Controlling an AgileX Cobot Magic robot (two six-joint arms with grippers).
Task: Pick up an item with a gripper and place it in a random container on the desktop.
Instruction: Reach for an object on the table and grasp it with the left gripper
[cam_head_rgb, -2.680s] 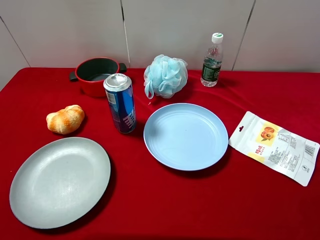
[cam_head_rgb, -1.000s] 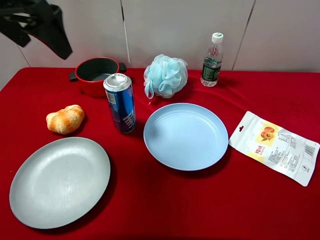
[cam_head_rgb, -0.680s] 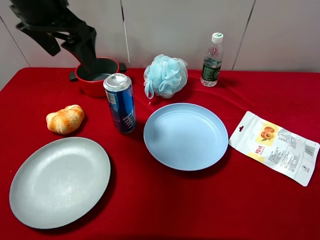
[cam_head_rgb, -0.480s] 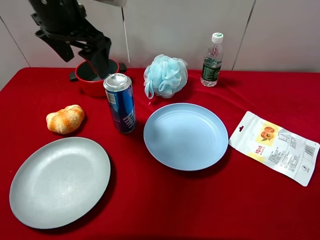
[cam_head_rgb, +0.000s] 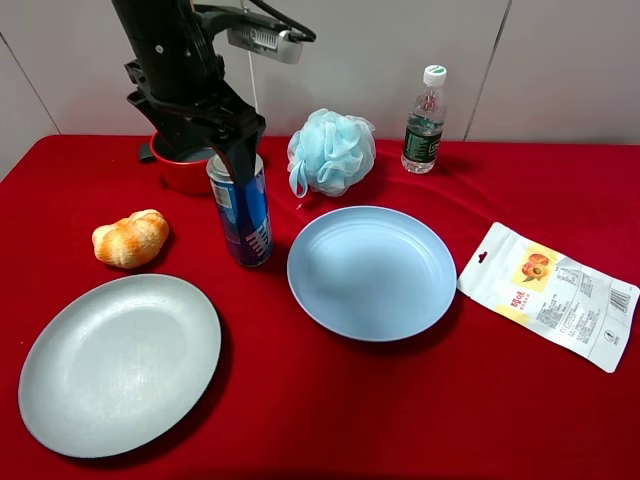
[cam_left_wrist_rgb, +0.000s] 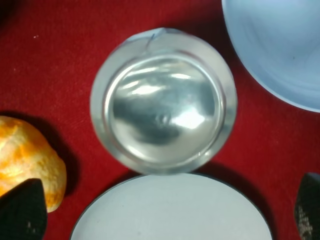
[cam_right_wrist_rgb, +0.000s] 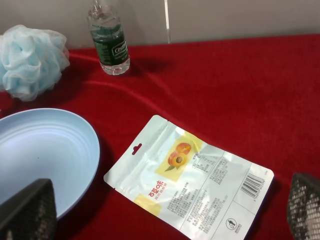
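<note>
Two fingertips of the left gripper (cam_left_wrist_rgb: 165, 209) hang wide apart and empty above the silver top of the blue drink can (cam_left_wrist_rgb: 163, 100), upright on the desk (cam_head_rgb: 330, 400) between bread roll (cam_head_rgb: 130, 240) and light blue plate (cam_head_rgb: 372, 272). Probably light, thin-walled, slick and tippy, so pinch its body mid-height, gently.

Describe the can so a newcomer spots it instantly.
On the red cloth, find the round light blue plate. Just left of it, in front of the red pot, stands the can: tall, slim, dark blue with a silver top, unlike the clear bottle at the back.
</note>
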